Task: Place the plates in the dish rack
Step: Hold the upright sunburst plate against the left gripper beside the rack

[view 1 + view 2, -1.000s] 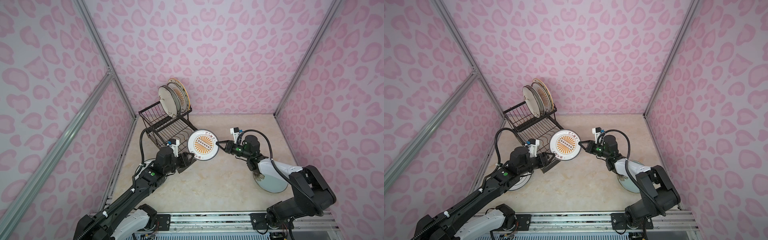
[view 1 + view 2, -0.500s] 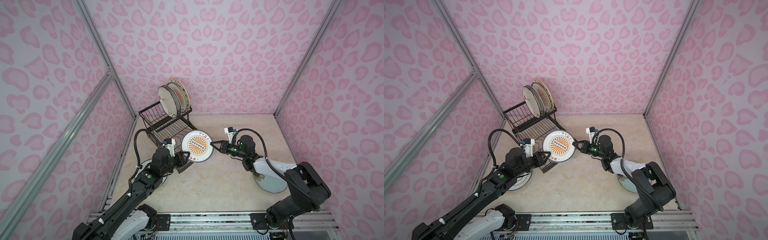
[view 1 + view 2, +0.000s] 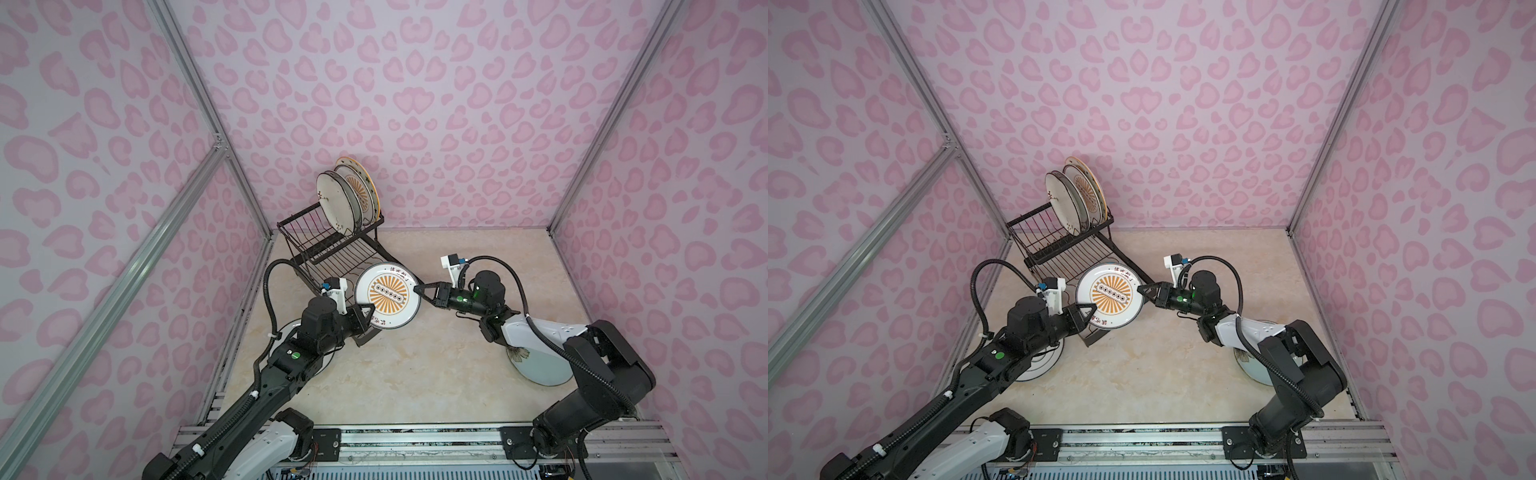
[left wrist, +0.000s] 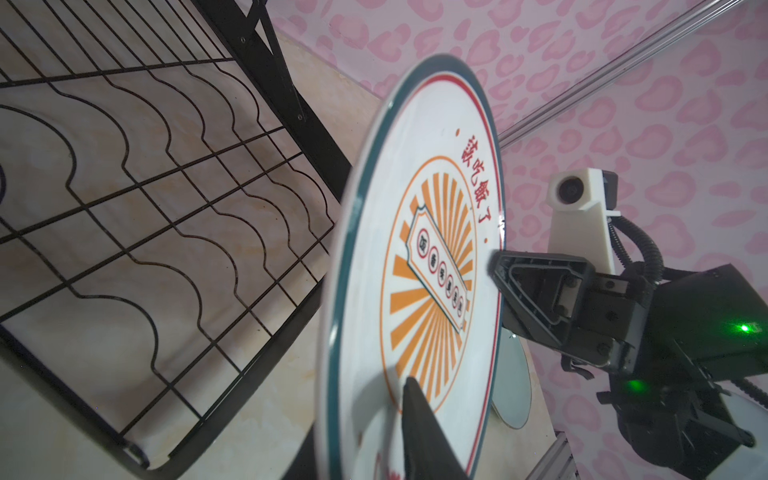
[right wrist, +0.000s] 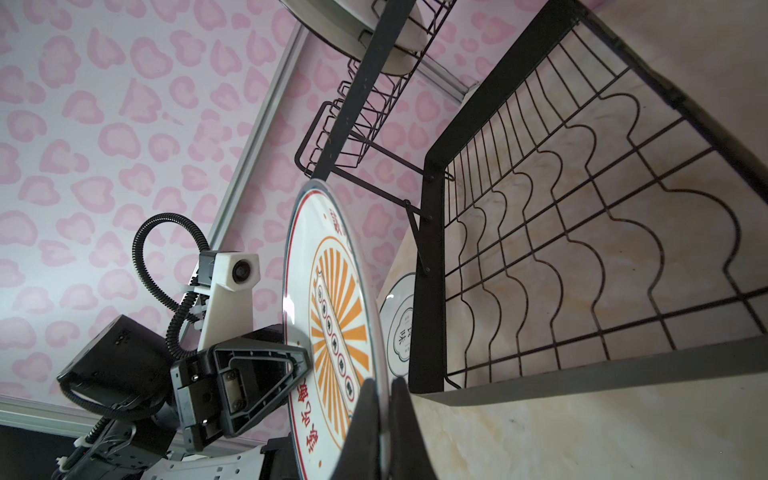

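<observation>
Nearest the front rail [image 3: 415, 434], flat on the beige tabletop [image 3: 415, 374] and well apart from each other: two plates. On the left, a white plate with a dark ring [image 3: 1046, 365], largely hidden under the left arm [image 3: 266, 382]. On the right, a pale blue-green plate [image 3: 540, 365] with a small floral mark, partly covered by the right arm [image 3: 582, 361].

Farther in, between the two arms and clear of the tabletop: the sunburst plate [image 3: 388, 296], white with orange rays, a teal rim and red lettering. Held on edge, face turned up toward the overhead camera.

Clamped tight on its right rim: the right gripper [image 3: 417, 287], with its fingers [image 5: 365, 419] pressed one against the face and one against the back, seen plainly from the right wrist.

At the lower left rim: the left gripper [image 3: 369, 311], jaws straddling the edge. One finger [image 4: 411, 399] lying on the face in the left wrist view, the other hidden behind the plate. No telling whether clamped or merely close.

Just behind the sunburst plate: the dish rack [image 3: 307, 237], black wire. Near right corner of its lower wavy-wire tray overlapped by that plate in both top views. From the wrists, plate beside the tray frame, not in the wires.

Farthest back, in the raised basket close to the pink wall [image 3: 415, 104]: more plates [image 3: 334, 201] standing on edge, packed close. Front one white, one behind showing an orange sunburst.
</observation>
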